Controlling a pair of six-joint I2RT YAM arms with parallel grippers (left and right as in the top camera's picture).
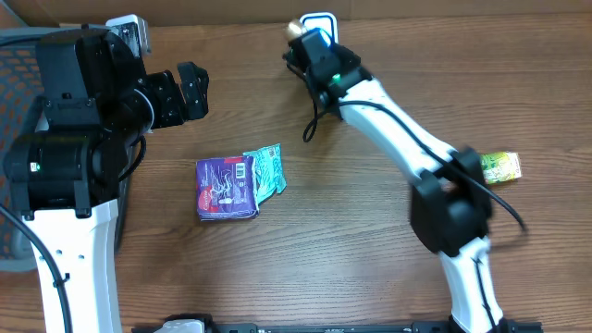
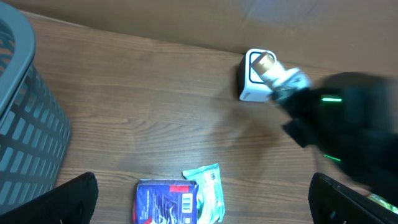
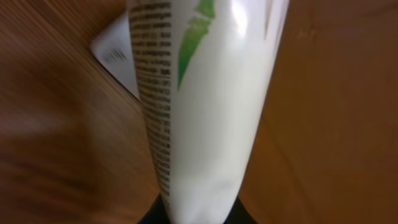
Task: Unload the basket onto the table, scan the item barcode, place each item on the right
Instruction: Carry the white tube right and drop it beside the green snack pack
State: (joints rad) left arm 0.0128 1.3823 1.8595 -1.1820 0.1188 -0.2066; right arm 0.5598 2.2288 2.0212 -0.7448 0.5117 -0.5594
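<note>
1. Overhead view.
   - Reached with the right arm, long and almost stretched, up to the upper centre of the frame.
   - Pinched the tube (image 1: 298,30) in the right gripper (image 1: 314,48), jaws pressed nearly together on it, gold cap towards the top edge, right at the scanner (image 1: 321,18). Probably held so to bring the printed side before the reading window.
   - Parked the left gripper (image 1: 196,92) in the upper left, jaws spread wide and holding nothing, well apart from the scanner, seemingly to leave room there.
   - Left the purple packet (image 1: 225,188) and the green packet (image 1: 268,171), overlapping, at centre left, and a yellow-green pack (image 1: 500,166) at the right.

2. Left wrist view.
   - Looked down between the spread fingers (image 2: 78,199) at the two packets in the lower middle.
   - Showed the tube (image 2: 277,70) at the scanner (image 2: 254,84) in the upper right; touching or just above it, could not tell.
   - Caught the basket (image 2: 25,124) at the left edge.

3. Right wrist view.
   - Filled the middle with the tube (image 3: 205,112), clamped at its lower end at the bottom edge.
   - Made out fine print on its left side, but no barcode.
   - Saw a white corner in the upper left, likely of the scanner (image 3: 115,53), close behind the tube.
</note>
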